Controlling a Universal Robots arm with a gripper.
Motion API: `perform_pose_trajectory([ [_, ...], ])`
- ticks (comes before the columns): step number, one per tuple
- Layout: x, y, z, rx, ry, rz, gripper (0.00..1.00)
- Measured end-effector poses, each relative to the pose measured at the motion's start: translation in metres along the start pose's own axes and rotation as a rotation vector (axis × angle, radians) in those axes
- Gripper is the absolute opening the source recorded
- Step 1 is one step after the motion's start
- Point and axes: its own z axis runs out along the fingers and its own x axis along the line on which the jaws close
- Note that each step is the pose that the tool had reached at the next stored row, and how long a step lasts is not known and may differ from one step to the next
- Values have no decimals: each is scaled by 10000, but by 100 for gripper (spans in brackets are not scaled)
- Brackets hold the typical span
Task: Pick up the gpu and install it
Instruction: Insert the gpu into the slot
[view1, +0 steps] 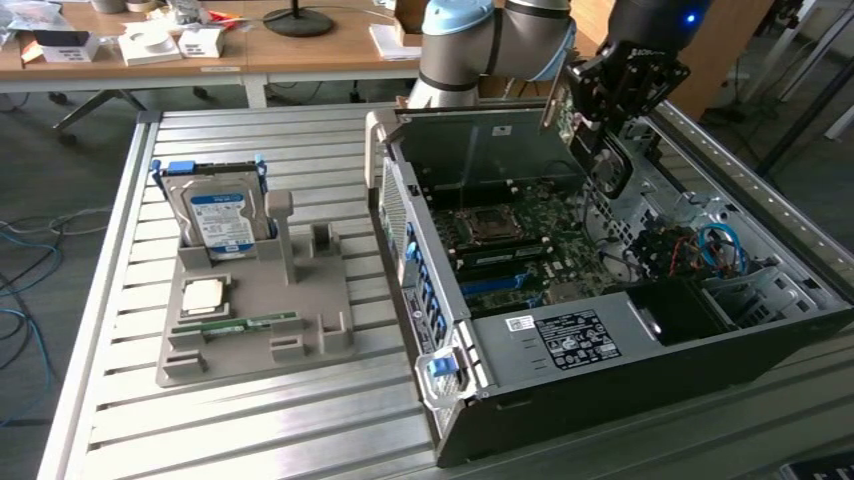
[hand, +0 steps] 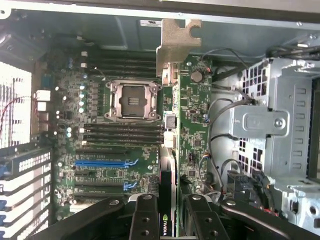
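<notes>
My gripper (view1: 597, 100) hangs over the far end of the open computer case (view1: 601, 345), shut on the gpu (view1: 563, 108). The card stands on edge, its thin metal bracket at one end. In the wrist view the gpu (hand: 170, 125) runs edge-on away from the camera, held between my two black fingers (hand: 144, 220), with its silver bracket (hand: 177, 40) at the far end. Below it lies the green motherboard (hand: 120, 150) with blue expansion slots (hand: 105, 163) and an empty processor socket (hand: 132, 100). The card hangs above the board, not touching it.
A grey parts holder (view1: 254, 310) lies at the exterior view's left, carrying a silver blue-labelled hard drive (view1: 220, 215), a processor chip (view1: 203, 293) and a green RAM stick (view1: 238, 324). Inside the case are a drive cage (hand: 280, 125) and loose cables (view1: 714, 245). Desks stand behind.
</notes>
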Motion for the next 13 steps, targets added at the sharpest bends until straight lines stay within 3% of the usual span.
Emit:
perform_pose_trajectory([
  [13, 2, 0, 6, -55, 109, -2265, 26],
])
